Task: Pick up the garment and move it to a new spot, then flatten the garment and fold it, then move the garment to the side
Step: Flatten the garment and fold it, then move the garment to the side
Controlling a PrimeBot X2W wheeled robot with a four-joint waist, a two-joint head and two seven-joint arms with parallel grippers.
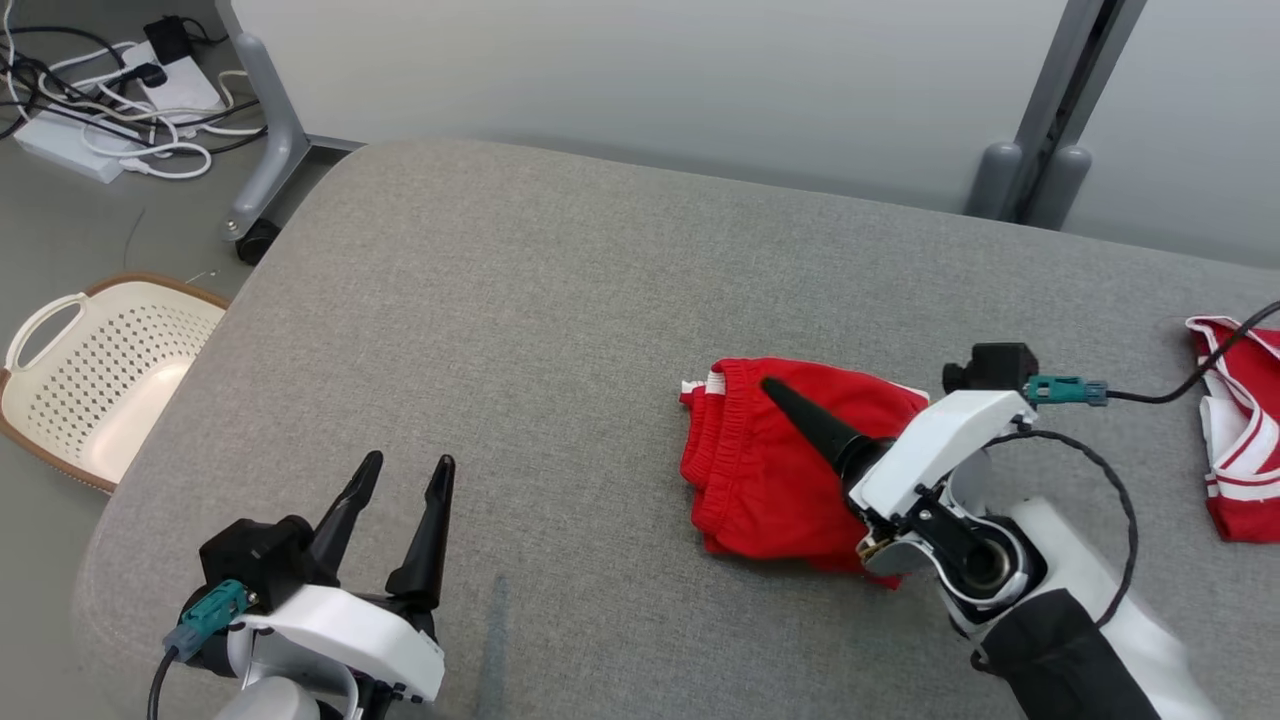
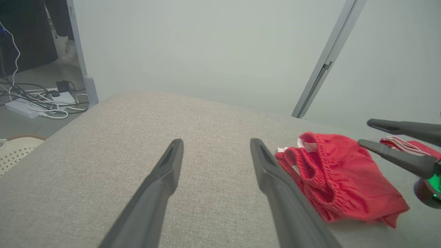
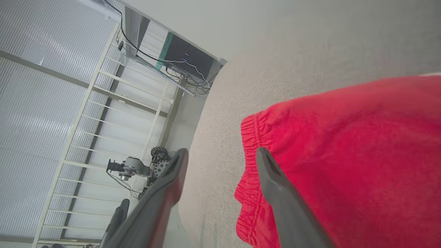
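The garment (image 1: 770, 480) is a pair of red shorts with an elastic waistband, lying folded in a compact bundle on the grey table (image 1: 500, 330), right of centre. My right gripper (image 1: 772, 388) hovers over its waistband end, fingers pointing up and left. In the right wrist view the right gripper (image 3: 222, 151) is open, one finger over the red cloth (image 3: 344, 155), the other beside it, nothing gripped. The left wrist view shows the shorts (image 2: 344, 172) and the right gripper (image 2: 364, 132) at the right. My left gripper (image 1: 408, 462) (image 2: 216, 141) stands open over bare table at the lower left.
A second red and white garment (image 1: 1240, 440) lies at the table's right edge. A cream perforated basket (image 1: 90, 380) sits on the floor to the left. Cables and a power strip (image 1: 100, 110) lie at the far left beside a wheeled frame leg (image 1: 262, 160).
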